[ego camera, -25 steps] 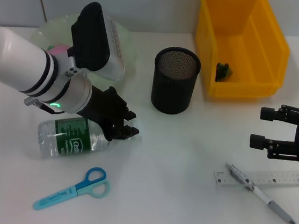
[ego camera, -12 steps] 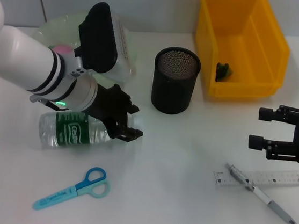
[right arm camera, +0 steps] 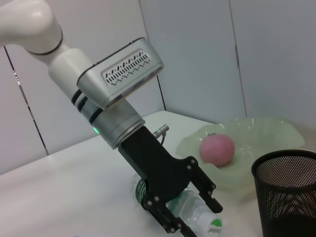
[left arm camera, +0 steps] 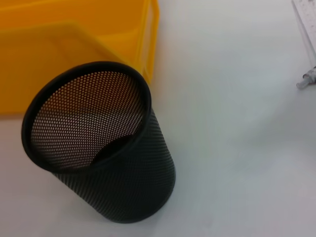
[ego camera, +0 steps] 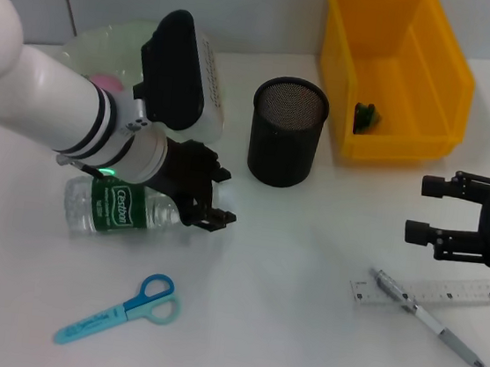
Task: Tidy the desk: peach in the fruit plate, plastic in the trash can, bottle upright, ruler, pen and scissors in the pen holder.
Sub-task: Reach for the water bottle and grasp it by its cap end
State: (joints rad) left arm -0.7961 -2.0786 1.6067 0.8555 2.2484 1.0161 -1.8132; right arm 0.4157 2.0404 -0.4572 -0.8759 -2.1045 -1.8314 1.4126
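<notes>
A clear bottle (ego camera: 116, 210) with a green label lies on its side on the white desk. My left gripper (ego camera: 206, 200) is part open at its neck end, and the right wrist view shows the same. The peach (ego camera: 106, 83) rests in the pale green fruit plate (ego camera: 88, 44). Blue scissors (ego camera: 120, 310) lie in front of the bottle. A ruler (ego camera: 427, 292) and a pen (ego camera: 431, 322) lie crossed at the front right. The black mesh pen holder (ego camera: 288, 132) stands mid-desk. My right gripper (ego camera: 425, 207) hovers open above the ruler, holding nothing.
The yellow trash can (ego camera: 390, 72) stands at the back right with a small green item (ego camera: 365, 116) inside. In the left wrist view the pen holder (left arm camera: 98, 163) is close, with the yellow trash can (left arm camera: 74, 44) behind it.
My left gripper shifted slightly right and back; the bottle rolled, its label turned, and it now lies more level. The right arm barely moved.
</notes>
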